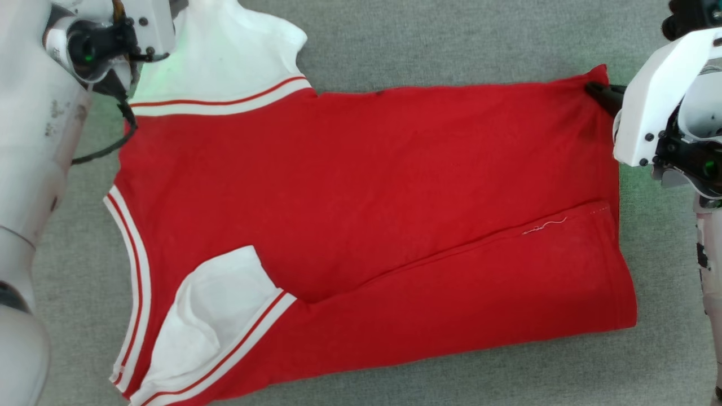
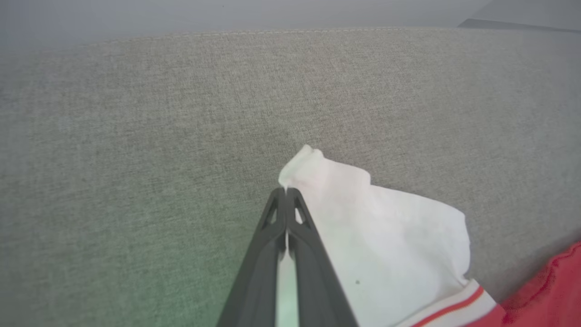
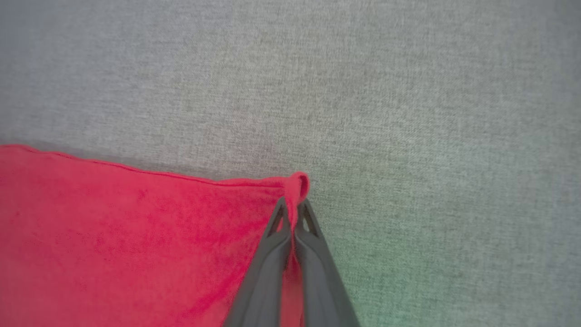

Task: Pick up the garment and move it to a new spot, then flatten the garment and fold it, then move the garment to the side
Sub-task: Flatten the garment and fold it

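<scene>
The red garment lies spread on grey cloth with its plain back up, its near long edge folded over toward the middle. One white sleeve sticks out at the far left; the other lies folded onto the red at the near left. My left gripper is shut on the tip of the far white sleeve. My right gripper is shut on the far right hem corner of the red cloth; its dark fingers show at that corner in the head view.
The grey fabric surface runs all round the garment. Its far stitched edge shows in the left wrist view. My pale left forearm stands along the left side, my right wrist housing along the right.
</scene>
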